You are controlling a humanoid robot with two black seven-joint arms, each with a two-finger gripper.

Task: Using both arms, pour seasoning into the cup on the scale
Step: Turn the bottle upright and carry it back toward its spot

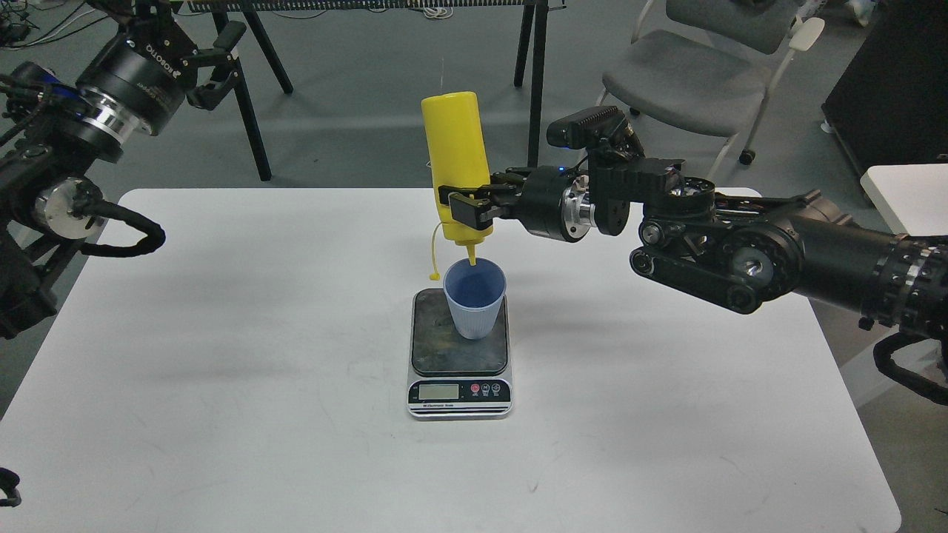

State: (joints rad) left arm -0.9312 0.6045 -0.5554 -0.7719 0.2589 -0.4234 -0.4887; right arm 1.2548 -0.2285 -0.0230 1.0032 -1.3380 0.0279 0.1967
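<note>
The yellow seasoning bottle point(456, 159) is held upside down, nozzle pointing into the light-blue ribbed cup point(474, 300). Its cap strap hangs down at the left of the nozzle. The cup stands upright on the dark plate of the scale point(459, 348) at the table's middle. My right gripper point(466, 207) comes in from the right and is shut on the bottle's lower body, near the nozzle end. My left gripper point(215, 63) is raised at the far upper left, away from the table, with its fingers apart and empty.
The white table point(222, 370) carries only the scale and cup. A grey chair point(689, 74) and black frame legs point(252, 111) stand behind the table. A white surface point(907, 196) shows at the right edge.
</note>
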